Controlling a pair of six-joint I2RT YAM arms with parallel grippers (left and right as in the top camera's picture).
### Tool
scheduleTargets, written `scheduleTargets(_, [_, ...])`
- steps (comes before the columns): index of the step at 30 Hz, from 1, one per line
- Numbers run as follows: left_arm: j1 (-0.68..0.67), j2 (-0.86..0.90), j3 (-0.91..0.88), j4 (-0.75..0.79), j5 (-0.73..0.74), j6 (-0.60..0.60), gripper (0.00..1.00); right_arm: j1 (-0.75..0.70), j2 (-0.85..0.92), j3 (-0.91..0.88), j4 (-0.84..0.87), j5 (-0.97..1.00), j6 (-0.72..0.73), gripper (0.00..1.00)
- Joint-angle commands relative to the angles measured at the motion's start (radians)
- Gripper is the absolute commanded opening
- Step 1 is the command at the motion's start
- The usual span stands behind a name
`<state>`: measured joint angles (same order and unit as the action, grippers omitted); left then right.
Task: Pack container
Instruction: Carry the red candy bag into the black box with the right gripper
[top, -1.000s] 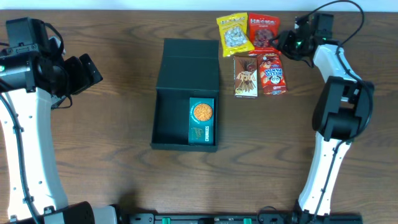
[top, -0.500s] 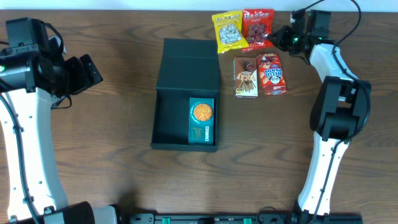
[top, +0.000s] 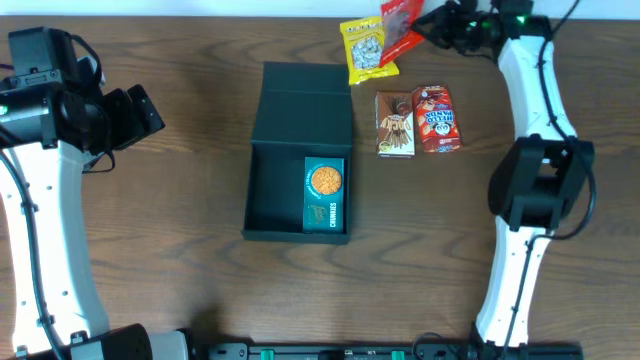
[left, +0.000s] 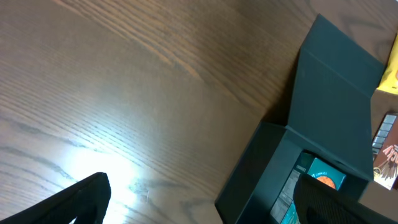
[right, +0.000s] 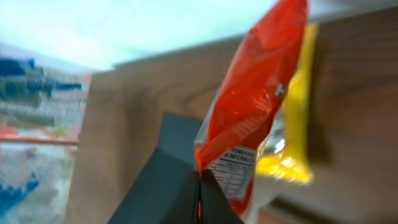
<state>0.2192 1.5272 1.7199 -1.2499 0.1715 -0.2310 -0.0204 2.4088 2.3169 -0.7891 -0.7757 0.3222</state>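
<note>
Right gripper (top: 437, 24) pinches the red packet (top: 398, 22) by one edge, it seems (a thin hold); a swing toward the open box (top: 275, 190) mid-table could shake it loose. Left gripper (top: 143, 112) hangs spread wide, idle.

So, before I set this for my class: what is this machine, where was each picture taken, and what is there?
Two robot arms stand at a wooden table. One picture looks down from above; the other two come from a camera on each wrist. An open dark box holds one teal packet. Beside it lie a yellow packet, a brown carton and a red carton. The right hand is shut on a red packet, held above the table. The left hand is open and empty, off to the side.
</note>
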Motion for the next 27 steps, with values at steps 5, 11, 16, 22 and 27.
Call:
scheduleTargets(5, [0.003, -0.004, 0.011, 0.009, -0.018, 0.026, 0.95, 0.088, -0.247, 0.042, -0.279, 0.286, -0.329, 0.01])
scheduleTargets(11, [0.003, -0.004, 0.011, 0.026, -0.027, 0.029, 0.95, 0.082, -0.406, 0.039, -0.330, 0.294, -0.328, 0.02])
scheduleTargets(16, [0.003, -0.004, 0.011, 0.027, -0.060, 0.079, 0.95, 0.066, -0.601, -0.085, -0.282, 0.362, -0.331, 0.02])
scheduleTargets(22, [0.003, -0.004, 0.011, 0.043, -0.060, 0.078, 0.95, 0.105, -0.880, -0.553, -0.141, 0.346, -0.236, 0.01])
scheduleTargets(27, [0.003, -0.003, 0.011, 0.090, -0.058, 0.077, 0.95, 0.296, -0.896, -0.868, 0.057, 0.244, 0.026, 0.02])
